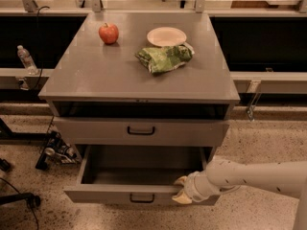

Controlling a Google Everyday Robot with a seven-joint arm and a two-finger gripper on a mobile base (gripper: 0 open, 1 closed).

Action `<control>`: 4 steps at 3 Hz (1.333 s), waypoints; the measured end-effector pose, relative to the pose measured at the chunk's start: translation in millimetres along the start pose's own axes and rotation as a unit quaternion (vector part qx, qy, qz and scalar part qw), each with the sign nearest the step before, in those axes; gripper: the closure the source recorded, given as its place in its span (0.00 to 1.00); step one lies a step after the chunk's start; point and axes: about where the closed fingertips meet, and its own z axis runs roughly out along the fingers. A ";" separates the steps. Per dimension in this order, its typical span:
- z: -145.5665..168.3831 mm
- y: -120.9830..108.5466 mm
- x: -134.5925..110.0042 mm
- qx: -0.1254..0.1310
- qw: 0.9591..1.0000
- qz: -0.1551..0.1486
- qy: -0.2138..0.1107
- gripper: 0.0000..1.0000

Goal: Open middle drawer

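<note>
Middle drawer [96, 194]: flat grey metal, one black loop handle [142, 198], pulled out. Rounded white tool [181, 190] at its front rim; grip can't tell. Worktop [96, 75]: one apple [109, 33], one round plate [166, 36], one crinkly green bag [164, 58].

One gripper [181, 189] at one open drawer [105, 194]

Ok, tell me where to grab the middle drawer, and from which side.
Take the black loop handle centred on the front panel of the middle drawer, from the front: it juts out, and the drawer slides that way. The pincer sits at that panel's top edge, right of the handle.
</note>
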 end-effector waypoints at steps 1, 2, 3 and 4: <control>-2.5 18.9 7.9 -0.001 1.000 0.006 0.001 1.00; -2.7 18.9 7.4 -0.001 1.000 0.006 0.001 1.00; -2.6 20.7 8.2 -0.002 1.000 0.007 0.001 1.00; -1.9 45.1 17.9 -0.008 1.000 0.020 -0.005 1.00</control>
